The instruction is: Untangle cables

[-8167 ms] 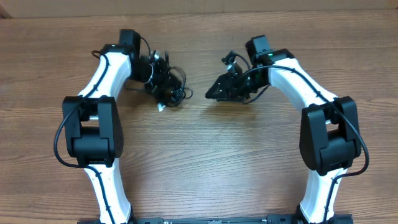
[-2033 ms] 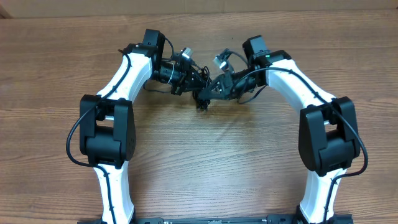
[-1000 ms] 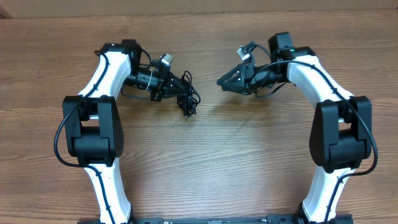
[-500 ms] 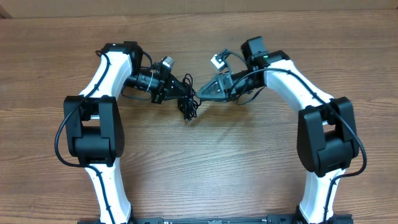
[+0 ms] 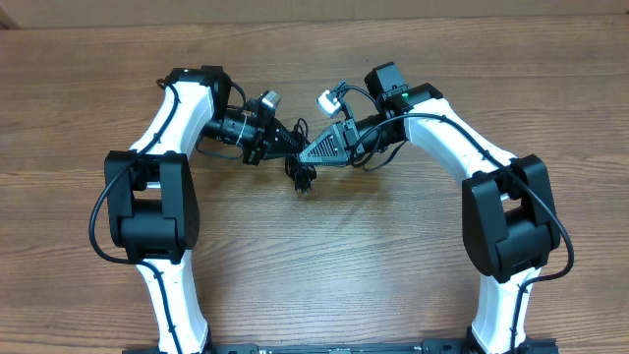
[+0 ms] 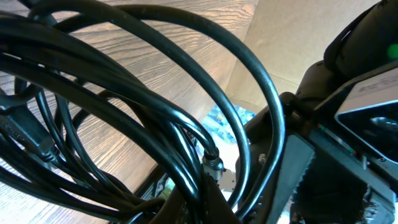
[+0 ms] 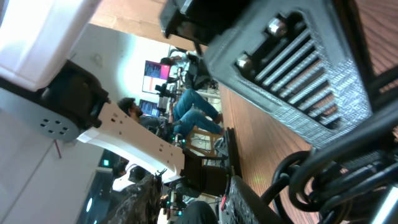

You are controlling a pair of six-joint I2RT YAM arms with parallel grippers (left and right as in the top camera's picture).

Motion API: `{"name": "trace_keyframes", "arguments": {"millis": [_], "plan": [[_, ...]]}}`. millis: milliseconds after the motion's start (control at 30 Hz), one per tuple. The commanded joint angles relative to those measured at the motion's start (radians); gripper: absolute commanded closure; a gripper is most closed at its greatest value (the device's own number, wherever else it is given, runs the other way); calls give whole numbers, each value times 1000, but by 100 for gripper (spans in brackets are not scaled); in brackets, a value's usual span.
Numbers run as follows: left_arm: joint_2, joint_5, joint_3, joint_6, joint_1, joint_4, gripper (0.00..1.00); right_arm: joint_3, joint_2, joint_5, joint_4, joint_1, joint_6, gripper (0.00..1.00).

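The cables are a bundle of thin black cords hanging above the table's middle. My left gripper is shut on the bundle's upper part. The left wrist view is filled with black loops, and a silver-tipped plug sits just above the left gripper. My right gripper points left, its tip against the bundle beside the left gripper. In the right wrist view the cables lie just right of one textured finger. The other finger shows too, with a gap between them.
The wooden table spreads all around the two arms. Both white arms arch in from the near edge and meet at the back middle. A tan strip runs along the table's far edge.
My right gripper has swung left from open space until its tip touches the bundle. The left gripper has risen a little, still holding the cables.
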Motion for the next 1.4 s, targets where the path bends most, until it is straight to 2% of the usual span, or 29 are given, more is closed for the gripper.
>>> {"name": "trace_keyframes", "arguments": {"millis": [0,300,667,900,1033,1200,1367], "plan": [[-7,53,1,18,-3,0,96,10,-14,57,-13,8,-12,64],[-7,46,1,19,-1,0,96,10,-14,82,9,-35,-11,59],[-7,47,1,16,-1,-8,96,10,-14,164,-71,-64,-30,57],[-7,47,1,-61,-1,-7,96,10,-14,158,-142,-10,-56,57],[-7,47,1,-79,-1,-8,96,10,-14,129,-143,16,-61,57],[-7,47,1,-165,-1,-8,96,10,-14,53,-135,35,-65,57],[-7,54,1,-174,-2,-17,96,10,-14,62,-133,35,-101,57]]}}
